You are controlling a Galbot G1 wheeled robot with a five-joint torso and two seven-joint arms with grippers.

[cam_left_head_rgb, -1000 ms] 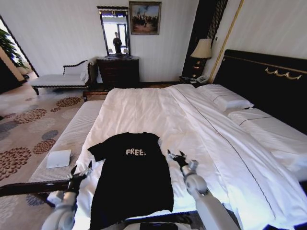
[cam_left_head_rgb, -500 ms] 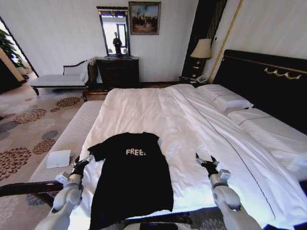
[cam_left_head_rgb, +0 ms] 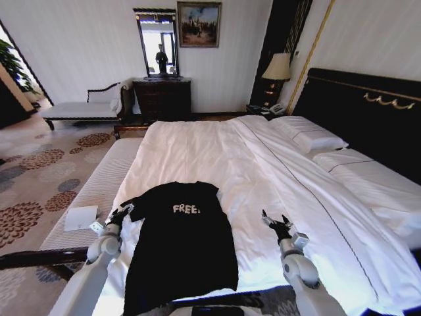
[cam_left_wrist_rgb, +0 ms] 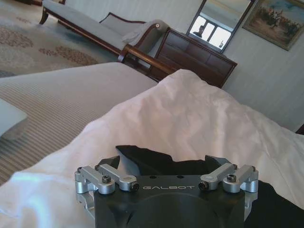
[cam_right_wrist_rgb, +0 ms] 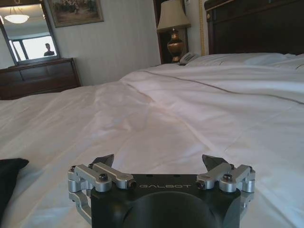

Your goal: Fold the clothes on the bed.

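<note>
Your left gripper [cam_left_head_rgb: 121, 214]: jaws released, spread wide, right at left sleeve of black T-shirt [cam_left_head_rgb: 184, 240]. T-shirt flat on bed [cam_left_head_rgb: 217, 151], between both grippers, "FREE!" lettering up. Your right gripper [cam_left_head_rgb: 275, 222]: jaws released, over bare white sheet, well apart from shirt's right edge.

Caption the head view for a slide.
Both grippers open: left at the T-shirt sleeve, right over bare sheet on the bed.
</note>
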